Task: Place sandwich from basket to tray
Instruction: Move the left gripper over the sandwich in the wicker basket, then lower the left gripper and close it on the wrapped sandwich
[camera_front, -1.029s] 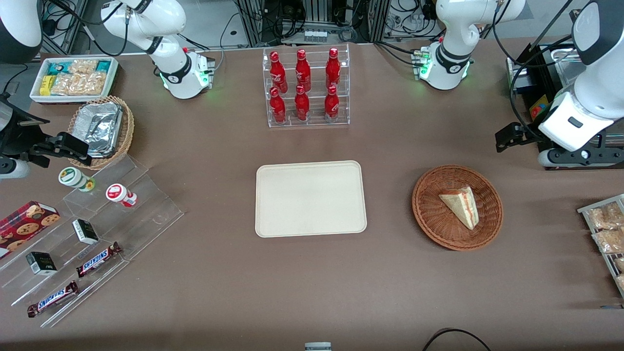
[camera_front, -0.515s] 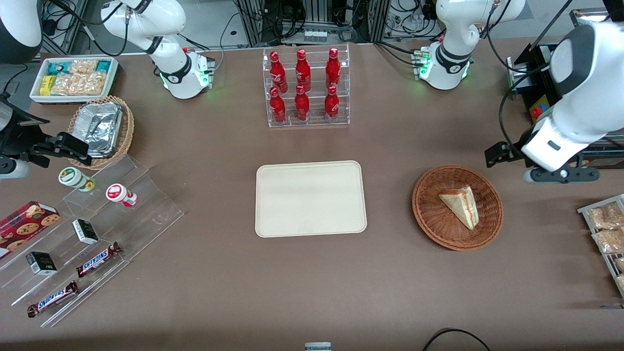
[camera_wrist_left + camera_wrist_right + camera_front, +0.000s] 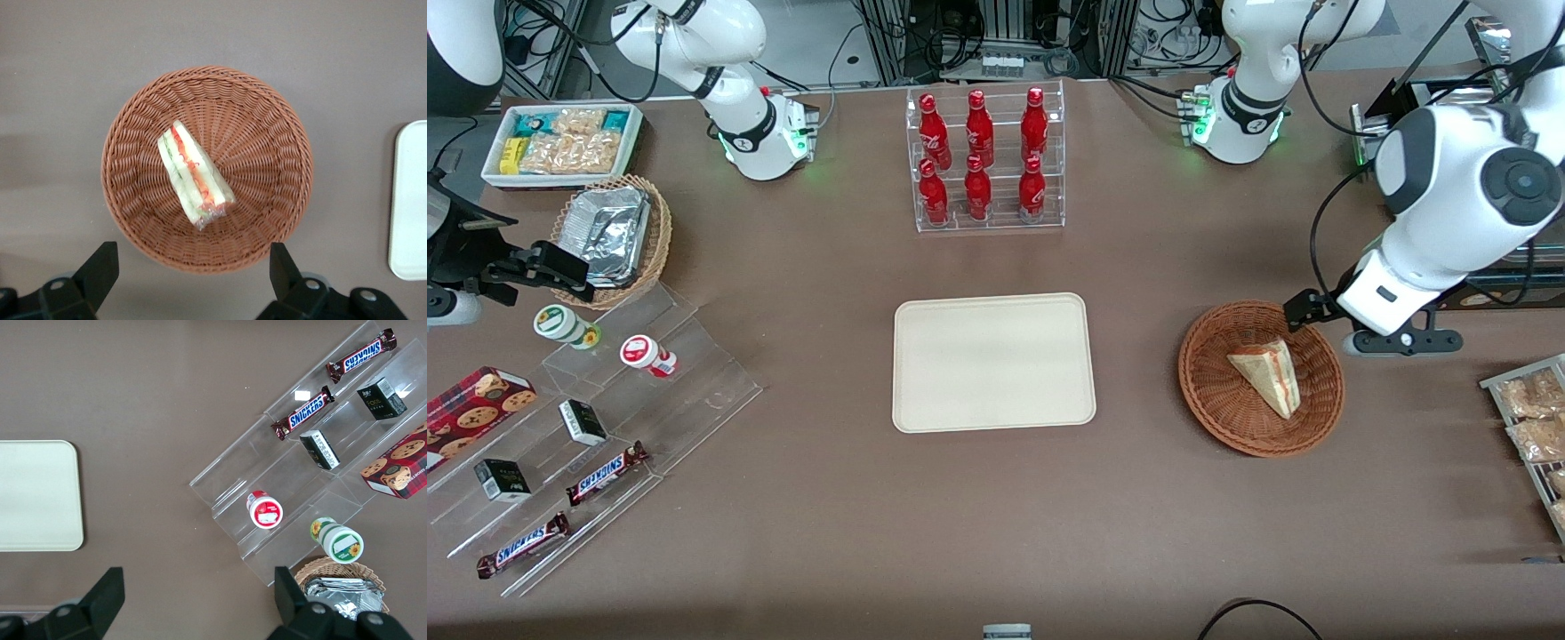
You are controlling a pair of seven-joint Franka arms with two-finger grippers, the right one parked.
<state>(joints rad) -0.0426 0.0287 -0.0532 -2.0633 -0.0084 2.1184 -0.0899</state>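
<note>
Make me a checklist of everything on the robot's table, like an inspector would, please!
Surface: brown table, flat, nothing spilled.
Sandwich: wrapped wedge lying in the basket, untouched.
Basket: round reddish-brown wicker, toward the working arm's end of the table.
Tray: cream, mid-table, nothing on it.
Clutter: red bottles in a clear rack, Snickers bars and small boxes on clear steps, foil containers in a tan basket, bagged snacks at the table edge.
Gripper: above the basket, jaws open and wide, holding nothing.
Cables: black cables hang along the working arm.
Surroundings: metal frames and wiring past the table's edge.
</note>
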